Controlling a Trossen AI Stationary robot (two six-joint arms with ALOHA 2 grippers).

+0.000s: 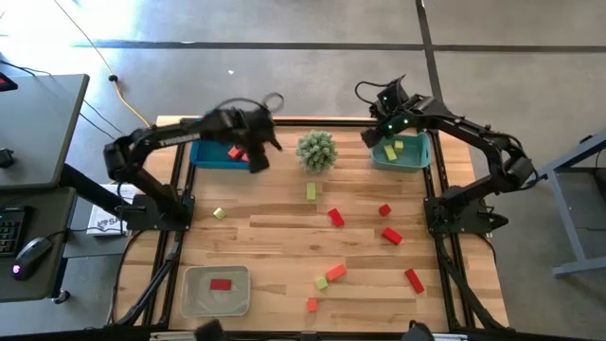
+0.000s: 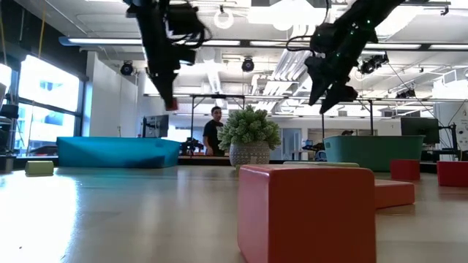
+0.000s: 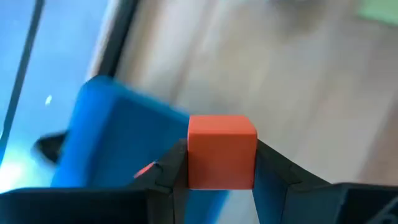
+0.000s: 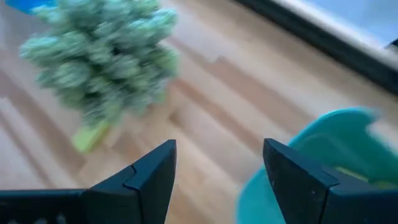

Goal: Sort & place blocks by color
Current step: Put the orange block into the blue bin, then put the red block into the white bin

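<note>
My left gripper (image 1: 251,147) hangs in the air over the blue bin (image 1: 216,154) at the table's far left, shut on an orange-red block (image 3: 222,151). My right gripper (image 4: 221,168) is open and holds nothing. It hovers at the near-left edge of the teal bin (image 1: 401,152), which has yellow-green blocks (image 1: 391,151) inside. Red blocks (image 1: 335,217), orange-red blocks (image 1: 335,272) and yellow-green blocks (image 1: 311,190) lie flat over the middle and near right of the table. One red block (image 1: 221,284) lies in a clear bin (image 1: 194,301). My left gripper pinches the orange-red block by two opposite side faces (image 3: 193,155), one finger (image 3: 168,171) on each side. In the low view the fingers point down and the block (image 2: 172,104) sits at their free ends. It is lifted clear, high above the blue bin (image 2: 117,152).
A spiky green plant in a pot (image 1: 316,150) stands between the two far bins, close to both grippers. A yellow-green block (image 4: 90,137) lies at its foot. Bare wood shows at the table's left middle. A person (image 2: 213,128) stands in the room behind.
</note>
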